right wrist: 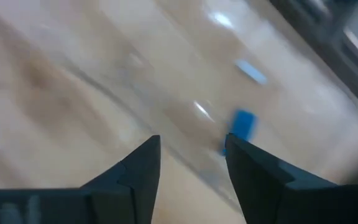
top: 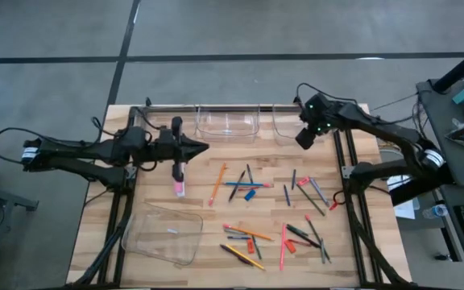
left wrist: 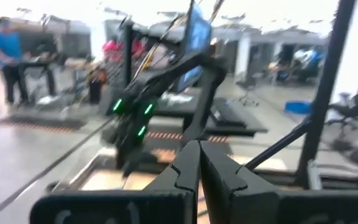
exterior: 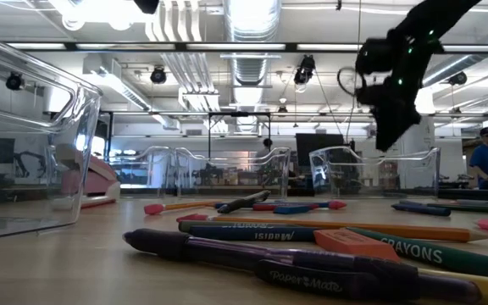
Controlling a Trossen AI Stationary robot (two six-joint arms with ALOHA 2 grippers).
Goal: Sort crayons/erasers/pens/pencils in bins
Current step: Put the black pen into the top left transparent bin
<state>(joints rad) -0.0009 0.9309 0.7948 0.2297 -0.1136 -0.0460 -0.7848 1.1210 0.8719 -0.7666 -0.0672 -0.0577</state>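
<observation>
Pencils, pens and crayons lie scattered flat on the wooden table [top: 159, 197], among them an orange pencil [top: 218, 184], a pink pencil [top: 283, 246] and dark pens [top: 312, 201]. One clear bin [top: 228, 122] and a second bin [top: 283, 121] stand at the far edge, and a third bin [top: 163, 234] stands near left. My right gripper [top: 304, 138] hangs open over the second bin's near right corner. Below its spread fingers [right wrist: 191, 140] lies a small blue eraser [right wrist: 242, 123], untouched. My left gripper [top: 205, 147] is shut, level and clear of the table, at the left.
A pink item [top: 179, 187] lies on the table just below my left arm. In the low view a green crayon [exterior: 430, 252], a red eraser [exterior: 354, 243] and a dark pen [exterior: 269, 263] lie nearest the front edge. A person [exterior: 485, 157] stands in the room behind.
</observation>
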